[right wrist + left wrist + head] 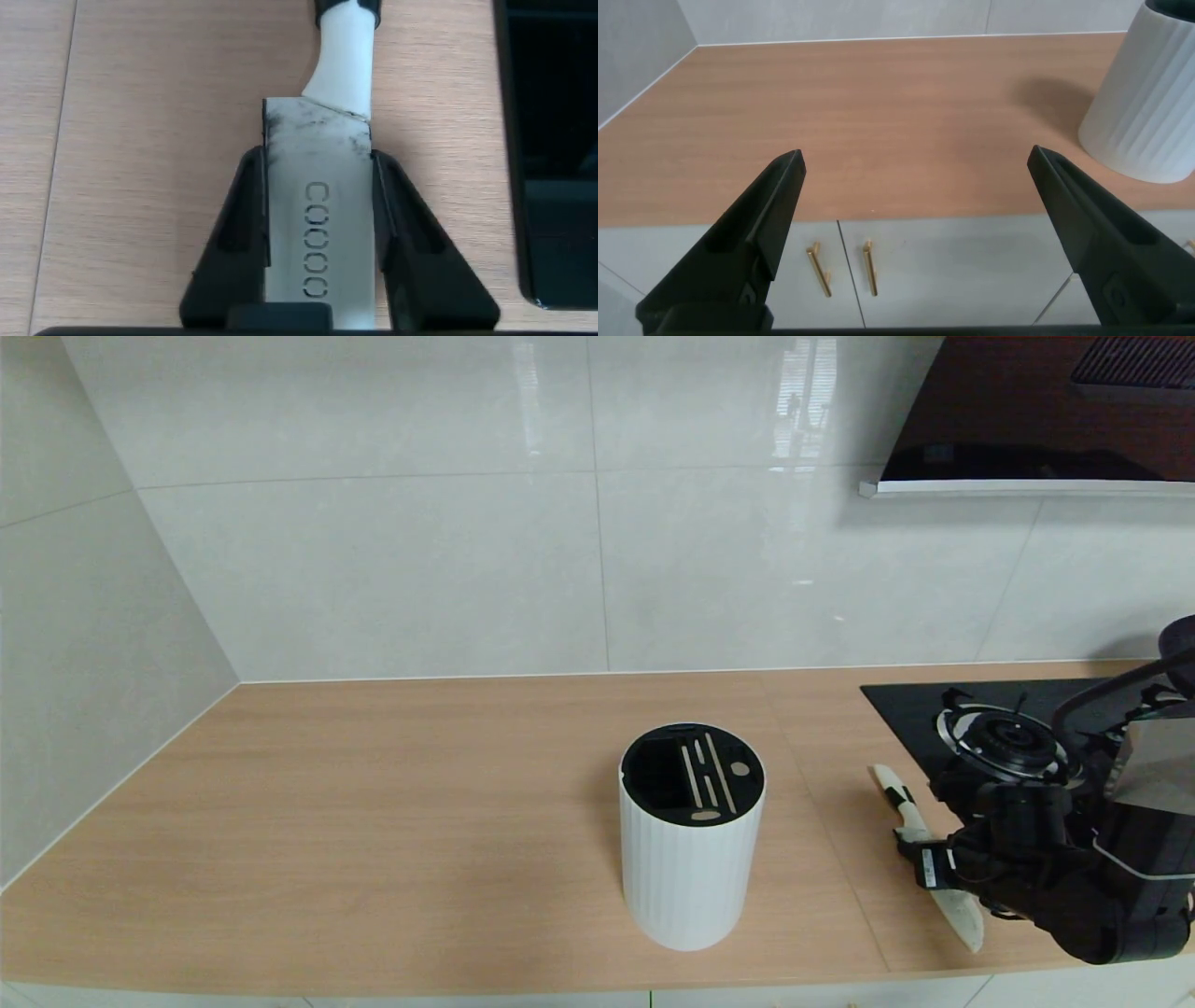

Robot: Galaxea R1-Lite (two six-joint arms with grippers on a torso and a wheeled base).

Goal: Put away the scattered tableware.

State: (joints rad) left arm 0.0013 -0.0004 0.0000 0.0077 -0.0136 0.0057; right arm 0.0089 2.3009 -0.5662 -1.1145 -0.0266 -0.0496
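Knife (320, 201) lies beside the stove (1008, 742), blade clamped by right pincer (318, 163); left pincer (913, 159) spread wide.

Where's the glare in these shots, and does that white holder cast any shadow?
Head view: bright reflections streak the glossy wall tiles near the top. Left wrist view: the white holder throws a soft shadow on the counter beside it. Right wrist view: even light, no glare on the knife in the right claw.
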